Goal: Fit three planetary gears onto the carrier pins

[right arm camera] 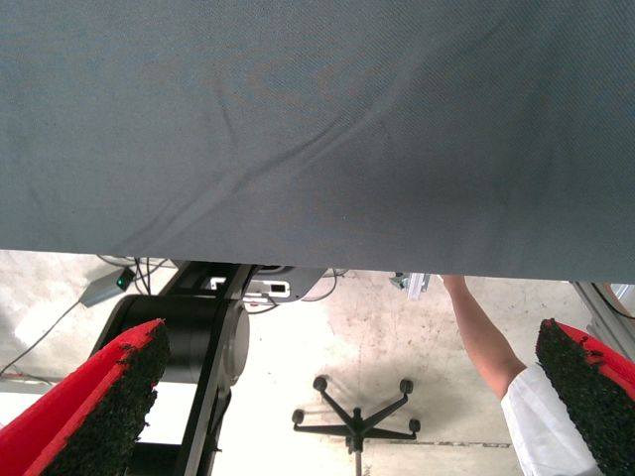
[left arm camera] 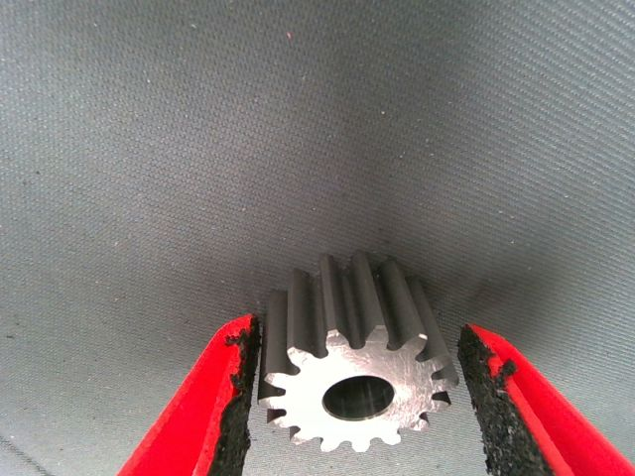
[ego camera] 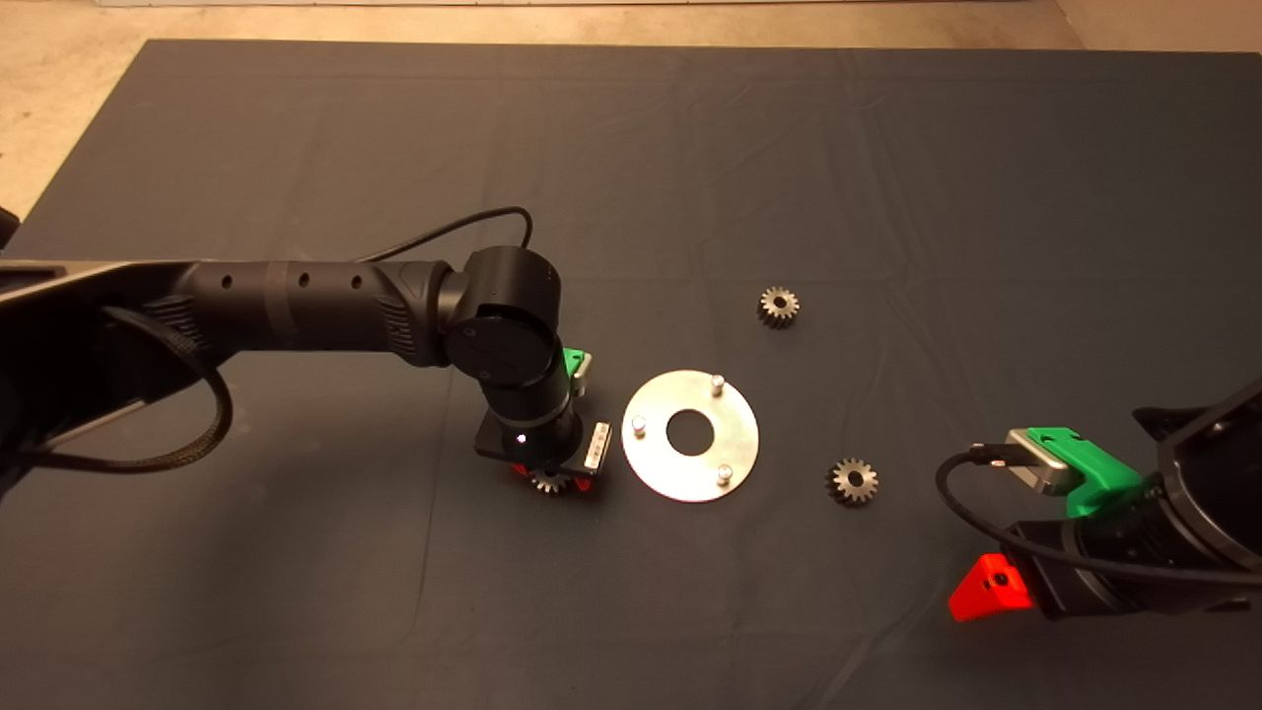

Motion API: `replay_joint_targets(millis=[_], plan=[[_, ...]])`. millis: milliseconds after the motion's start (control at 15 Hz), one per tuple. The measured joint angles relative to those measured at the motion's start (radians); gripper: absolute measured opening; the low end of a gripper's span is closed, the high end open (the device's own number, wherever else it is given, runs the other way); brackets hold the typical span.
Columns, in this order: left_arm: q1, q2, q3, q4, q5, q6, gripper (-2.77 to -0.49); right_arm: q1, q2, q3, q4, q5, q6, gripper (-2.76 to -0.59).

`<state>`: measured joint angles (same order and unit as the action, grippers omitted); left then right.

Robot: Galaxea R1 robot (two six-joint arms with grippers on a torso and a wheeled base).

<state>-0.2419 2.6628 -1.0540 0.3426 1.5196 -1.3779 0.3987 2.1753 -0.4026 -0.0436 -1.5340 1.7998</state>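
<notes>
The left gripper (left arm camera: 362,397) straddles a gear (left arm camera: 355,372), pads not yet touching; closing off-centre could tip it.

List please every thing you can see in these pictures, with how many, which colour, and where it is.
planetary gears: three, silvery grey; one beyond the disc, one right of it, one left of it, lying on the mat between the left hand's fingers, gaps on both sides.
disc: one, shiny silver, mid-mat, with a centre hole.
carrier pins: three, silver, upright on the disc, all bare.
mat: one, dark grey, covering the table.
chair base: one, black, on the floor beyond the mat.
person's arm: one, white sleeve, beyond the mat.
left hand: green with red fingers, partly open, around the gear.
right hand: same colours, open, lower right edge.
</notes>
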Motion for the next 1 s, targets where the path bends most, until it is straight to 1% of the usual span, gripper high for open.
replay_joint_targets(millis=[67, 133, 267, 333, 800, 1000], plan=[[0.0, 0.0, 0.0, 0.0, 0.0, 0.003, -1.94, 0.0, 0.0, 0.0, 0.0, 0.0, 0.0, -0.6], [0.0, 0.0, 0.0, 0.0, 0.002, 0.005, -2.04, 0.0, 0.0, 0.0, 0.0, 0.0, 0.0, -0.6], [0.0, 0.0, 0.0, 0.001, 0.003, 0.007, -2.05, 0.0, 0.0, 0.0, 0.0, 0.0, 0.0, -0.6], [0.0, 0.0, 0.0, 0.002, 0.006, 0.007, -2.15, 0.0, 0.0, 0.0, 0.0, 0.0, 0.0, -0.6], [0.0, 0.0, 0.0, 0.002, 0.006, 0.008, -2.25, 0.0, 0.002, 0.0, 0.0, 0.0, 0.0, -0.6], [0.0, 0.0, 0.0, 0.002, 0.006, 0.008, -2.26, 0.0, 0.002, 0.0, 0.0, 0.0, 0.0, -0.6]])
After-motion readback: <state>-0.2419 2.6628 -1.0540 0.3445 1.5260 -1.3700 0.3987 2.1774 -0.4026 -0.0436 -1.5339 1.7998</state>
